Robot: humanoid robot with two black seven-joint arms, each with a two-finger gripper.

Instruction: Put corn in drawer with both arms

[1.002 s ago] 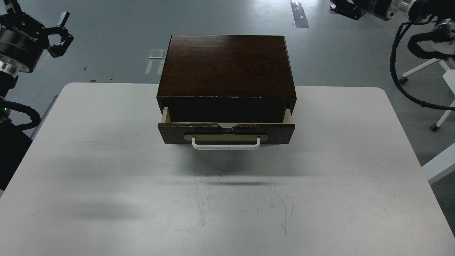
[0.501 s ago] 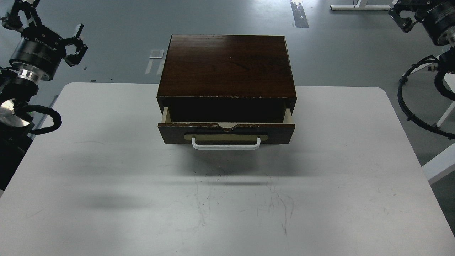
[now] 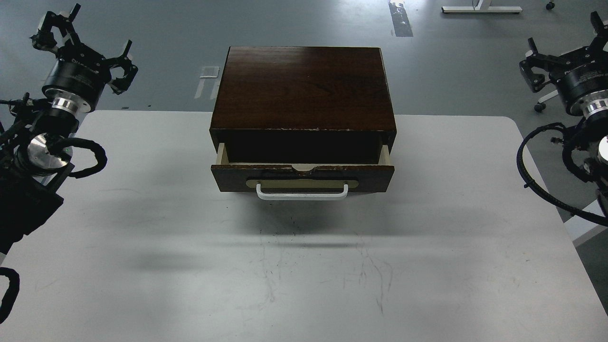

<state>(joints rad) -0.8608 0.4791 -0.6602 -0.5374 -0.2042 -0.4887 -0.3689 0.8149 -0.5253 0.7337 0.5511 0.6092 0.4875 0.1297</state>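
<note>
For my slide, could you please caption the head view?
Partly open drawer on white table, left gripper and right gripper open, raised at either side.

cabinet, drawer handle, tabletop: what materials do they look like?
Cabinet: dark stained wood, semi-gloss; grain shows, and the front edge is chipped pale. Handle on the drawer: white painted bar, metal or plastic, can't tell. Table: matte white laminate by the look, with fine dark scuffs.

A big white table (image 3: 142, 228) has thin dark scratch marks (image 3: 370, 270) on it; the grey floor (image 3: 166, 57) behind shows a strip of tape (image 3: 400, 19).
</note>
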